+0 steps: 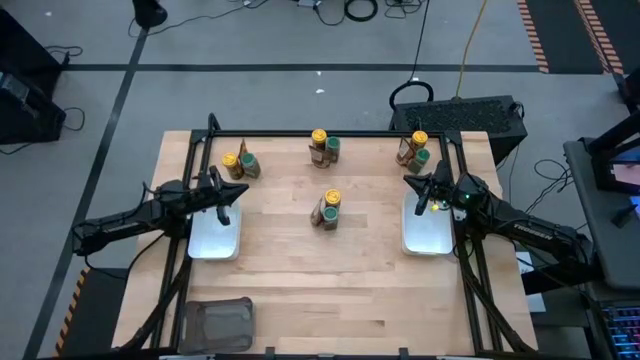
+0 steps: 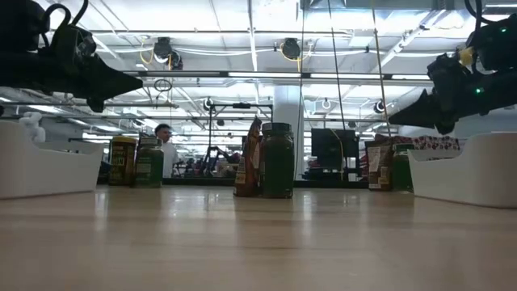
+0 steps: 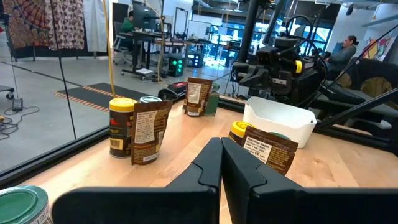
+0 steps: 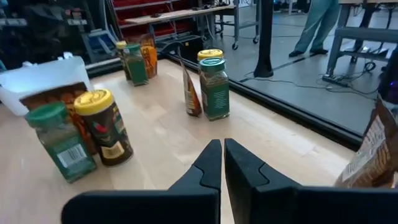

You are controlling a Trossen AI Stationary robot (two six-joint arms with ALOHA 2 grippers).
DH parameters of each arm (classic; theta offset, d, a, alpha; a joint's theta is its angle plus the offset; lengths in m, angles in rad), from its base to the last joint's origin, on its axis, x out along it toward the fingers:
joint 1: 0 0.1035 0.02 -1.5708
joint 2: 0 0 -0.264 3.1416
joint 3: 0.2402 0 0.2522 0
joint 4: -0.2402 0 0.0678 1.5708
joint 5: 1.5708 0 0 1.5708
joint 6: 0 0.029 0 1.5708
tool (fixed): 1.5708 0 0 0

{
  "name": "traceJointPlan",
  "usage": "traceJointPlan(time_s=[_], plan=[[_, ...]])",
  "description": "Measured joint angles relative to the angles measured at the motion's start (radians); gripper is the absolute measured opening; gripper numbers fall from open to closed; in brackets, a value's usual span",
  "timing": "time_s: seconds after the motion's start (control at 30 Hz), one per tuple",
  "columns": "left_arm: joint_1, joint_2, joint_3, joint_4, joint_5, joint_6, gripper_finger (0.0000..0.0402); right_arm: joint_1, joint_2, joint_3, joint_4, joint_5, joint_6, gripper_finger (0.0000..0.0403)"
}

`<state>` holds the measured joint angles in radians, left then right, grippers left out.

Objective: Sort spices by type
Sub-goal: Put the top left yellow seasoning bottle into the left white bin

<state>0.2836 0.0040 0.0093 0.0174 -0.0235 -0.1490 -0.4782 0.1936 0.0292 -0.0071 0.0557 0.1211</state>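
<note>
Spices, four clusters on the table (image 1: 290, 290), each a yellow-lid jar, a green-lid jar and a brown packet, upright and close together.

- Far left corner cluster: yellow-lid jar (image 1: 230, 161), green-lid jar (image 1: 248, 160), packet (image 1: 240, 172).
- Far edge, middle: yellow-lid jar (image 1: 319, 136), green-lid jar (image 1: 332, 146), packet (image 1: 317, 153).
- Far right corner: yellow-lid jar (image 1: 419, 138), green-lid jar (image 1: 422, 156), packet (image 1: 405, 151).
- Table centre: yellow-lid jar (image 1: 333, 197), green-lid jar (image 1: 330, 211), packet (image 1: 318, 213).

Left tray (image 1: 215, 240), white, at the left edge. Right tray (image 1: 425, 238), white, at the right edge. Dark tray (image 1: 218, 320) at the near left corner.

Left gripper (image 1: 225, 195): raised over the far end of the left tray, fingers (image 3: 214, 165) pressed together, holding nothing.

Right gripper (image 1: 420, 193): raised over the far end of the right tray, fingers (image 4: 217, 162) together, holding nothing.

Person (image 2: 166, 144) in the room beyond the table (low view, far off).
</note>
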Motion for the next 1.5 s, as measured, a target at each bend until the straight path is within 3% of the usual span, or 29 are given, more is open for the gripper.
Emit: traceJointPlan(time_s=[0.17, 0.4, 0.6, 0.8, 1.03, 1.23, 1.5], plan=[[0.0, 0.0, 0.0, 0.0, 0.0, 0.0, 0.0013, 0.0, 0.0, 0.0, 0.001, -0.004, 0.029, 0.0], [0.0, 0.0, 0.0, 0.012, -0.001, -0.003, 0.0013, 0.0, 0.001, 0.0, 0.086, -0.002, 0.276, 0.0], [0.0, 0.0, 0.0, 0.086, -0.001, -0.211, 0.0013, 0.006, 0.002, 0.0, 0.273, -0.058, 0.399, 0.0], [0.0, 0.0, -0.001, 0.145, -0.004, -0.394, 0.0013, 0.025, 0.01, 0.018, 0.431, -0.077, 0.376, 0.0], [0.0, 0.0, 0.016, 0.201, -0.003, -0.392, 0.0013, 0.054, 0.084, 0.113, 0.424, -0.082, 0.23, 0.0], [0.0, 0.02, 0.109, 0.139, -0.016, -0.387, 0.0013, 0.088, 0.182, 0.231, 0.414, -0.111, 0.075, 0.0], [-0.007, 0.162, 0.264, 0.102, -0.048, -0.301, 0.0013, 0.131, 0.311, 0.363, 0.414, -0.135, 0.012, 0.0]])
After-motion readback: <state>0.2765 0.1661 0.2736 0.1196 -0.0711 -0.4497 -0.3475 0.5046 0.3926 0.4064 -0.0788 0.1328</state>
